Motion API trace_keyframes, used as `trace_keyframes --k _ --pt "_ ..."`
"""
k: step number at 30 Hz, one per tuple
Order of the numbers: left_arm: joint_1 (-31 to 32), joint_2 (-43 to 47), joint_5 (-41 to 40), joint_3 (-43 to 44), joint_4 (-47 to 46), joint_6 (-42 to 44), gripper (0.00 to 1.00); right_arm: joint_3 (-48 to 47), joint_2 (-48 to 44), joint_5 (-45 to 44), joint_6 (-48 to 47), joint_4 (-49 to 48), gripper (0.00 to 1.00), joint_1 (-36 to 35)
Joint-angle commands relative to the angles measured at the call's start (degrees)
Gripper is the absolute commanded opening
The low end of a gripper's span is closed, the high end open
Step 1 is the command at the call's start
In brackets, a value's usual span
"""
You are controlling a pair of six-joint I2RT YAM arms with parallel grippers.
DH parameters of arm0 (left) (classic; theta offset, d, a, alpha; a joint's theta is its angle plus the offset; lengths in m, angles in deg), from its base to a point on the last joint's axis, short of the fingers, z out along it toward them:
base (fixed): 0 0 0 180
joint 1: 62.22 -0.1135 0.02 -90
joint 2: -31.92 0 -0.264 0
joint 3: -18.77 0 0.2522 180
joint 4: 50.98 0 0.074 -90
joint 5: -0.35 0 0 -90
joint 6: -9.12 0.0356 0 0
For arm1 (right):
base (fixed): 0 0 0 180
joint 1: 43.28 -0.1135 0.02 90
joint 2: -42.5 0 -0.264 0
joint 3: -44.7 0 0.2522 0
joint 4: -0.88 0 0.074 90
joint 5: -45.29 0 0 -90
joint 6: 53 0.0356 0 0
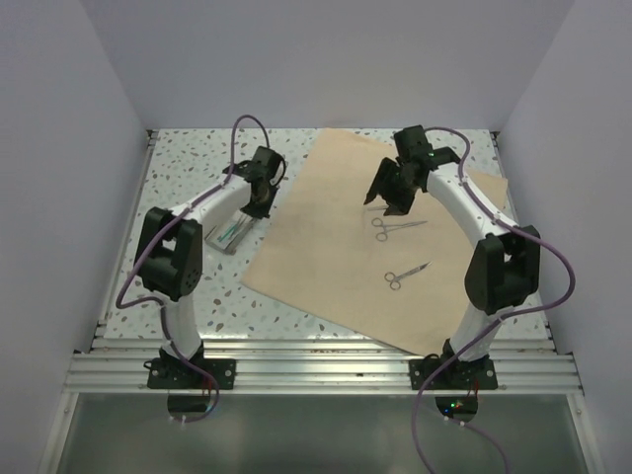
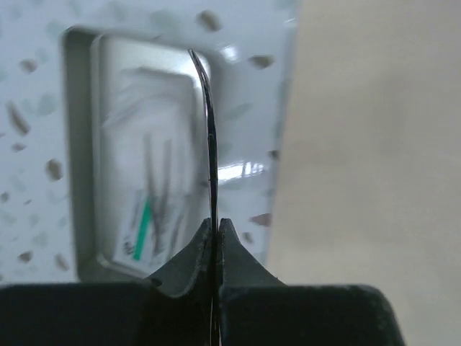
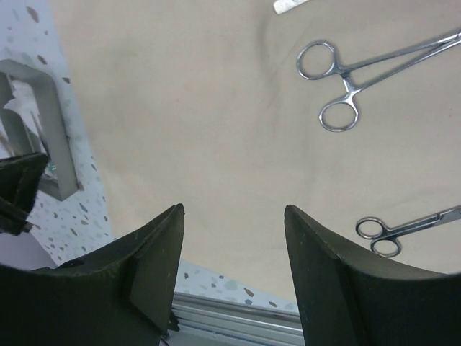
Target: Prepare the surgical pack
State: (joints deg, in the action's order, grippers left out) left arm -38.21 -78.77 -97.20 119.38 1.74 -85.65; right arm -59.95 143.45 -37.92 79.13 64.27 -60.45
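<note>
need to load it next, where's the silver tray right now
In the top view the silver tray sits on the table's left side, just off the tan wrap sheet's left edge, next to the left claw.

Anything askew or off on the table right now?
The large tan paper wrap sheet lies rotated on the speckled table, not squared to its edges, its near corner reaching the front metal rail. Nothing else stands out.

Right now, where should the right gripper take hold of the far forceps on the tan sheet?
Take the forceps by the straight shank just past the finger rings, probably from straight above, jaws across it: they lie flat on the sheet, so no side offers an edge.
</note>
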Motion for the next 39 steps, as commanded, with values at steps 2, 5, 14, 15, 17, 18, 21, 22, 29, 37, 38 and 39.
trace_keyframes --k 2,5,14,15,17,18,21,22,29,37,38,39 --pt "-3.18 3.2 -27.14 -3.88 6.13 6.1 0.0 -1.22 1.7 -1.25 -1.26 3.19 0.62 1.17" --pt "-3.36 1.45 -34.62 -4.32 5.16 6.71 0.0 -1.22 2.32 -0.55 -1.7 3.9 0.62 1.61" --pt "-3.8 -3.74 -33.32 -2.65 3.93 7.76 0.0 -0.16 1.98 -0.37 -3.46 5.13 0.62 2.49" --pt "-3.88 -4.17 -32.62 -2.65 3.67 8.2 0.0 0.19 1.8 -0.37 -3.54 5.22 0.62 2.75" --pt "-3.97 -4.18 -31.91 -2.39 2.97 8.47 0.0 1.15 1.36 -0.37 -3.72 4.7 0.63 2.93" --pt "-3.97 -4.7 -32.17 -1.78 2.96 8.64 0.0 1.5 1.27 -0.37 -3.72 4.69 0.62 3.19" --pt "-4.15 -6.11 -33.23 -0.63 3.05 8.99 0.01 2.38 1.27 -0.02 -3.81 4.25 0.62 3.37" --pt "-4.15 -6.37 -32.88 -0.37 3.23 8.91 0.04 2.65 1.27 0.07 -3.9 4.25 0.63 3.28" --pt "-4.23 -5.15 -30.69 -1.15 4.46 7.5 0.38 2.74 1.8 -0.02 -3.28 4.43 0.63 4.86" --pt "-4.41 -2.34 -27.08 -0.55 7.0 5.31 0.47 3.17 4.17 0.33 -0.04 4.42 0.63 6.36" --pt "-4.32 -1.2 -25.25 0.42 7.7 5.22 0.48 3.61 4.52 0.16 0.32 4.43 0.62 6.71" --pt "-4.32 -0.58 -24.36 0.95 8.23 5.22 0.5 3.79 5.22 0.07 0.76 4.43 0.62 6.97"
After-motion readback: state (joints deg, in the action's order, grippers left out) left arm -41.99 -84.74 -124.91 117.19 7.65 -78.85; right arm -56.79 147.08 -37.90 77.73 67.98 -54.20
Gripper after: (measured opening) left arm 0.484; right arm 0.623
